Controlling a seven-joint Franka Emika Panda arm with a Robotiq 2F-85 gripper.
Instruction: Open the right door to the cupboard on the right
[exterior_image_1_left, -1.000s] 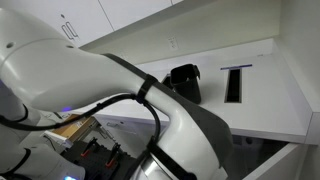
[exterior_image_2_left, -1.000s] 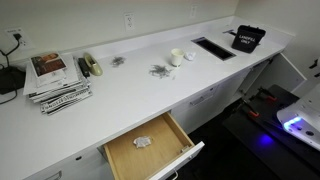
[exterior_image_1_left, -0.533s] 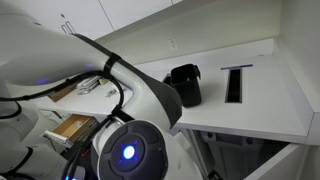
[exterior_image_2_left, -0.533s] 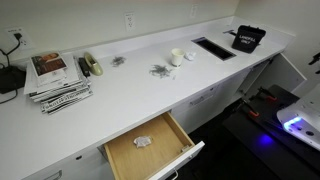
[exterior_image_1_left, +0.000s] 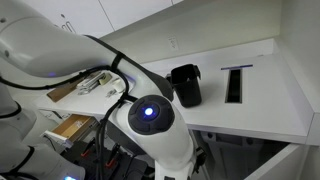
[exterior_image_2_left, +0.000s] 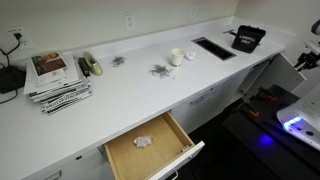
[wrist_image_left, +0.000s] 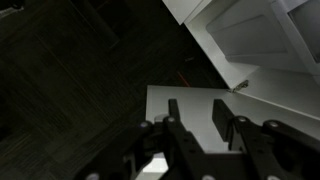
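The arm (exterior_image_1_left: 60, 55) is seen filling the near half of an exterior view, with a blue light (exterior_image_1_left: 148, 112) lit on one joint. A long white tabletop (exterior_image_2_left: 130, 95) is shown in both exterior views. The cupboard (exterior_image_2_left: 250, 78) is located under the tabletop's far end, below the black box (exterior_image_2_left: 247, 38). The right door (exterior_image_2_left: 286, 68) is read as the white panel angled out from that end, standing away from the cupboard front (handle not resolved at this size). In the wrist view a flat white panel (wrist_image_left: 260, 105) is seen just beyond the fingers, with white cabinet structure (wrist_image_left: 250, 35) above it. Which door that panel is cannot be told. A light wooden drawer (exterior_image_2_left: 150, 148) is pulled out further along the tabletop, and a small pale item (exterior_image_2_left: 141, 142) is lying in it. A stack of magazines (exterior_image_2_left: 55, 82) is laid at the tabletop's opposite end, with a tape dispenser (exterior_image_2_left: 90, 65) beside it. A rectangular slot (exterior_image_2_left: 212, 47) is cut into the tabletop beside the black box. The hand (wrist_image_left: 197, 110) is held over dark floor (wrist_image_left: 70, 90), fingers (wrist_image_left: 173, 115) spread apart, nothing gripped, nothing touched.
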